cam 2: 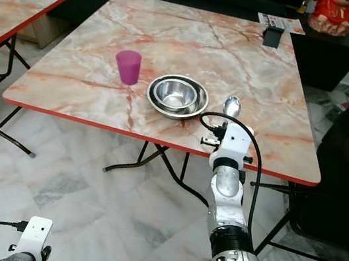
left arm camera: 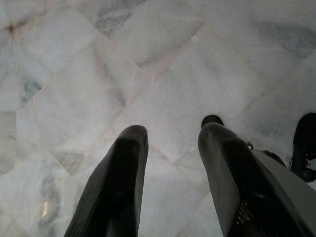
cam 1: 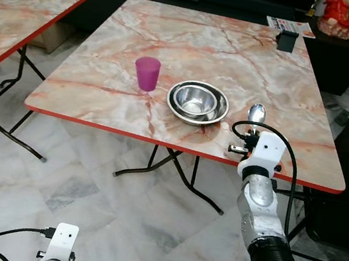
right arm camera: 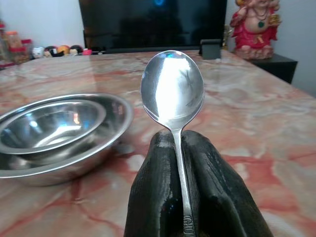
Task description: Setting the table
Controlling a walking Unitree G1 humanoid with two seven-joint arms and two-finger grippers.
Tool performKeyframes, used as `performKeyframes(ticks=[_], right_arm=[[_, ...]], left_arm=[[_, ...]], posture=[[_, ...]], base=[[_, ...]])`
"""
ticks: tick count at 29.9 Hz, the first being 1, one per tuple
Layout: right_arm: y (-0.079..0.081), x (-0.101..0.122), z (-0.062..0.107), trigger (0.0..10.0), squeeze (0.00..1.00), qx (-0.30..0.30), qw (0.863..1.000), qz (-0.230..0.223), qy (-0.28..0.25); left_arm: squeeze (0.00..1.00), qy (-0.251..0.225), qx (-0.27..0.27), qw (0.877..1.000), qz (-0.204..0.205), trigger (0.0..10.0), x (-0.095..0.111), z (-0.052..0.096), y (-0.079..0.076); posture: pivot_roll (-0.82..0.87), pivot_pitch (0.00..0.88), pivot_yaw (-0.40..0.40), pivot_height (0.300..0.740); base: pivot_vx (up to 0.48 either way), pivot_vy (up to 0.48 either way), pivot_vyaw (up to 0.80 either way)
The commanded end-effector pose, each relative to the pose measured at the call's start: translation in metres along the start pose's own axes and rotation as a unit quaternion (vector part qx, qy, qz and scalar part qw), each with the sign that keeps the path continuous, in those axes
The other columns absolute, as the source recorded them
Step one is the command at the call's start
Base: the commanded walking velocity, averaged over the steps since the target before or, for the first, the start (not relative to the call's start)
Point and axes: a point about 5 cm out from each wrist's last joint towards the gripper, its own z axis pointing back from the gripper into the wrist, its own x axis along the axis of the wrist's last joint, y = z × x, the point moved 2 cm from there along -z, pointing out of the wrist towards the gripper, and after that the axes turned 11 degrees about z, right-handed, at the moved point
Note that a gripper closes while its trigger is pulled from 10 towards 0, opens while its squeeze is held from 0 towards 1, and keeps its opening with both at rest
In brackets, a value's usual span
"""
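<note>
Right wrist view is showing the right gripper (right arm camera: 183,143) squeezing its two black fingers tight around the thin handle of a shiny spoon (right arm camera: 173,89). The round end of the spoon is sticking up and out past the fingertips. From the head camera, the spoon (cam 1: 256,112) is hanging just beside the bowls, on the robot's right side, near the front edge of the marble table (cam 1: 291,76). It is not touching the table top but hanging a little above it.

Two metal bowls (cam 1: 197,102), a small one inside a big one, are already waiting on the table. A purple cup (cam 1: 147,73) is standing upright near them on the other side.

So the job is looking partly done. The cup and bowls are in place, and the spoon is the thing being worked on now. It is not yet let go.

The left gripper (left arm camera: 170,173) is hanging down over the white floor (left arm camera: 148,59) with its fingers apart, holding nothing.
</note>
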Motion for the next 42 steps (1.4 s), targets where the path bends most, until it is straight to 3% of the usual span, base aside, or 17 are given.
performKeyframes(ticks=[1,19,21,26,29,42], right_arm=[[0.001,0.001,-0.001,10.0,0.0,-0.002,1.0,-0.001,0.0],[-0.007,0.006,-0.003,10.0,0.0,-0.026,0.999,-0.027,-0.017],[-0.008,0.007,-0.003,10.0,0.0,-0.031,0.999,-0.013,-0.018],[-0.005,0.007,-0.003,10.0,0.0,-0.025,0.999,0.0,-0.021],[-0.001,0.009,-0.002,10.0,0.0,-0.022,0.999,-0.018,-0.03],[0.001,0.012,0.0,10.0,0.0,-0.021,0.999,-0.018,-0.043]], left_arm=[[0.0,0.005,0.007,1.0,0.008,10.0,-0.004,0.001,0.004],[0.0,0.003,0.014,1.0,0.008,10.0,0.0,0.0,0.007],[0.0,0.004,0.014,1.0,0.008,10.0,-0.001,0.0,0.007],[0.0,0.004,0.014,1.0,0.008,10.0,-0.001,0.0,0.007],[0.0,0.003,0.013,1.0,0.008,10.0,-0.001,0.0,0.007],[0.0,0.003,0.012,1.0,0.004,10.0,-0.001,0.0,0.008]], posture=[[-0.01,0.053,-0.025,0.74],[-0.02,0.087,-0.017,0.74],[-0.02,0.09,-0.018,0.74],[-0.02,0.093,-0.016,0.74],[-0.02,0.094,-0.016,0.74],[-0.02,0.1,-0.011,0.74]], base=[[0.259,0.0,0.0],[0.284,0.0,0.0],[0.3,0.0,0.0],[0.308,0.0,-0.21],[0.315,0.0,-0.8],[0.318,0.0,0.0]])
